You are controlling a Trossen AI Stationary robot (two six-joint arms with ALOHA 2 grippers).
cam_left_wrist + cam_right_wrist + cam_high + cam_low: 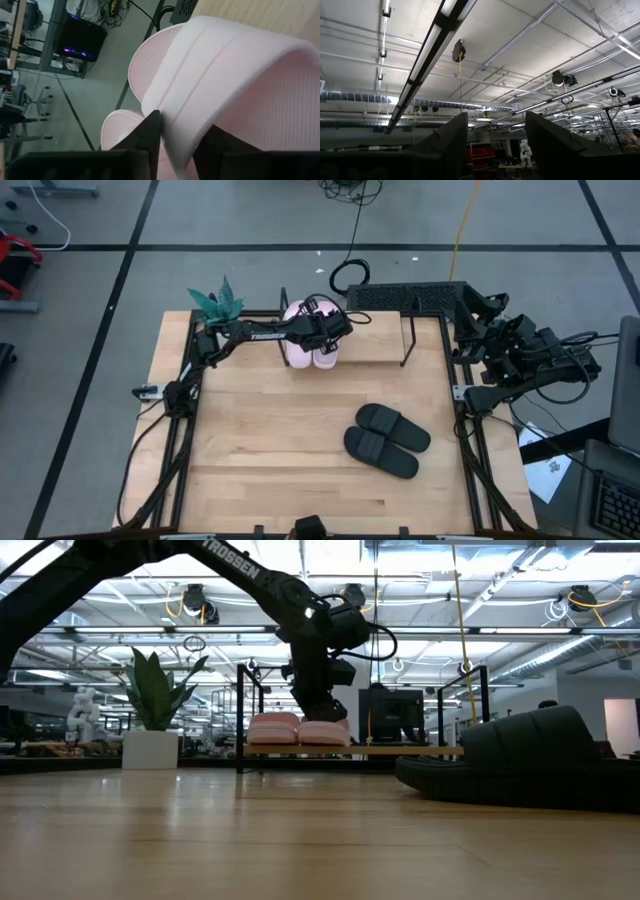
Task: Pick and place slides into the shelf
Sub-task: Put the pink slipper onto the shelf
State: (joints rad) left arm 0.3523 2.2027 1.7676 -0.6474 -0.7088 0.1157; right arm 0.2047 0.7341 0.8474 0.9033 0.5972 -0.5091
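Wooden table (280, 460), shelf (385, 350) at 12 o'clock holding pink slides (312, 345). Left gripper (335, 328) is releasing a pink strap (225, 85); foam looks light, soft, best taken by strap. Black slides (385, 440) lie at 4 o'clock. Right gripper (495, 145) parked off-table at 2 o'clock, fingers apart

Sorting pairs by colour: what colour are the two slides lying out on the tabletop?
Matte black slides, clearest in the high view.

— What sits on the wooden table (260, 450)?
— The shelf (380, 350) along its far edge, a potted plant (215, 303) left of the shelf, black slides (387, 439) nearer than it.
— And on the shelf?
— Pink slides (310, 345), at its left end.
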